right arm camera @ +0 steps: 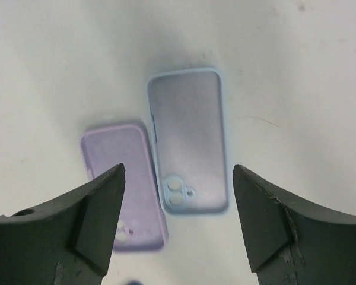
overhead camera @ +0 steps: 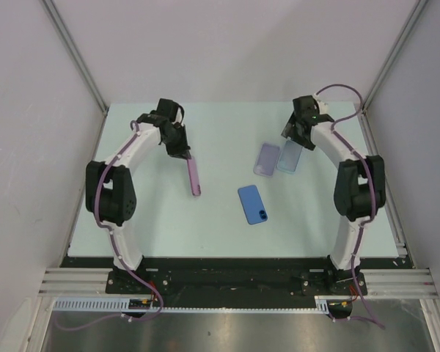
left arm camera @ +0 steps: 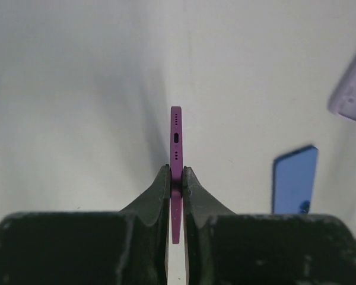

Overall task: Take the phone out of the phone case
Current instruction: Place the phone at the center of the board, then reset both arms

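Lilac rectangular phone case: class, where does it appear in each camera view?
Top external: lilac phone case, right of centre, beside a pale blue case.
Left wrist: case cropped at the upper right edge.
Right wrist: case lower left, beside the pale blue case.
Shared landmark: flat blue phone, near it in top and left-wrist views.

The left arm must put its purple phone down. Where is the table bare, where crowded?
Bare: the far middle of the table, left of the purple case, and the near strip between blue phone and table edge. Crowded: right of centre, where that case and the light blue case lie under the open right gripper.
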